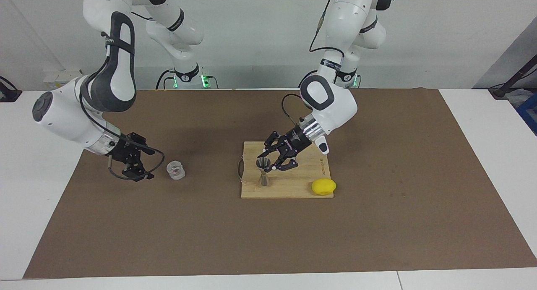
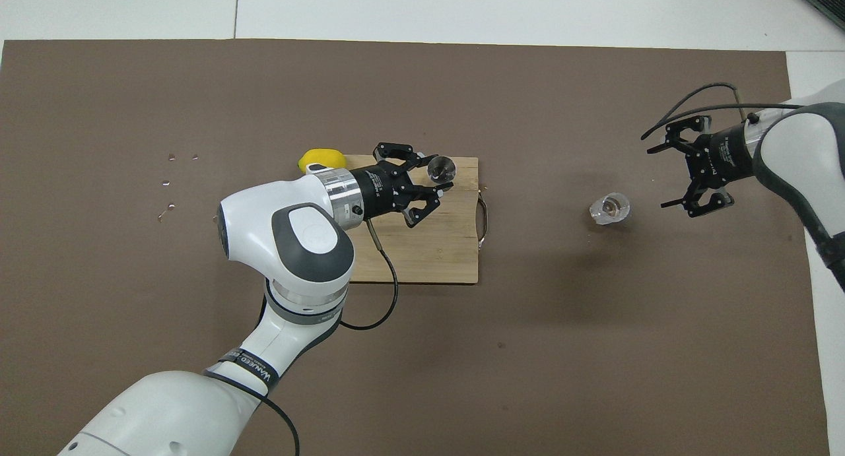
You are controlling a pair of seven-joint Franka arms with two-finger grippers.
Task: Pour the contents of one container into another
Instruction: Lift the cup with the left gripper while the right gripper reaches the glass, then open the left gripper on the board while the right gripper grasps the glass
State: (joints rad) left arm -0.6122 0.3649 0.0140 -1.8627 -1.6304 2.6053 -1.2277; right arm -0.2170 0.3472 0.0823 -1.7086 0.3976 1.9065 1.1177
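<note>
While the clear cup (image 1: 175,170) stood upright on the brown mat toward the right arm's end of the table, well apart from the board, I judged it light, rigid and somewhat slick. Its ribbed sides offered the best purchase, taken across the wall below the rim. A faint pinkish content showed inside, so I expected it to need level carriage.

The jigger (image 1: 263,172) was held upright above the wooden board (image 1: 293,189): grey metal, hourglass form, narrow at the waist. I rated it stiff, smooth and tip-prone on its small base. The left gripper (image 1: 272,167) held it near the upper cone, fingers closed on it.

The right gripper (image 1: 140,172) sat just beside the cup, fingers spread wide and not touching it.

A yellow lemon-shaped object (image 1: 323,186) lay at the board's corner toward the left arm's end. The mat (image 1: 377,223) looked matte and fibrous; a few small droplets marked it in the overhead view.
</note>
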